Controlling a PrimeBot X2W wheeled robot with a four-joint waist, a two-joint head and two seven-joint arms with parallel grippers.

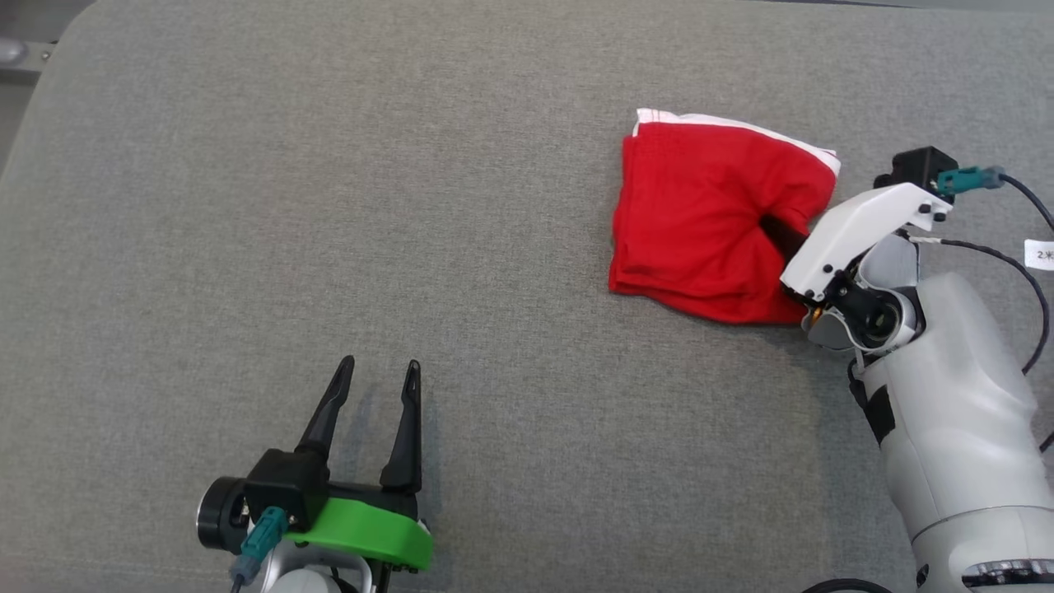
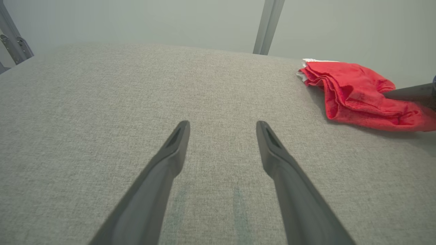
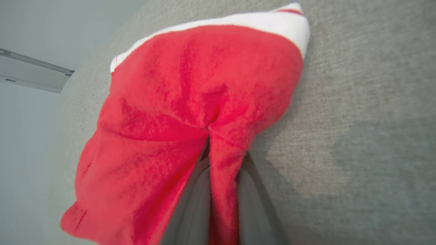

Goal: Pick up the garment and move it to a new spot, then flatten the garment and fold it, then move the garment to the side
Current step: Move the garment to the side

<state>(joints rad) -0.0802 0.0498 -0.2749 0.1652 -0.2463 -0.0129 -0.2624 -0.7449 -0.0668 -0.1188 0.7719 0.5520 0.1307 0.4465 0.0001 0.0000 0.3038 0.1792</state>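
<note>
The garment [image 1: 700, 218] is red with a white band along its far edge, lying folded and bunched at the right of the grey surface. It also shows at the right of the left wrist view, garment [image 2: 354, 92]. My right gripper [image 1: 782, 235] reaches into the garment's right edge, and in the right wrist view its two dark fingers [image 3: 190, 204] are shut on a pinched ridge of the red cloth [image 3: 190, 102]. At the lower left, my left gripper [image 1: 375, 375] rests open over bare fabric, left gripper [image 2: 223, 127], far from the garment.
The grey cloth-covered surface [image 1: 412, 206] spans the scene, with its far edge and a metal post [image 2: 267, 27] behind it. Cables [image 1: 1029, 272] hang by the right wrist.
</note>
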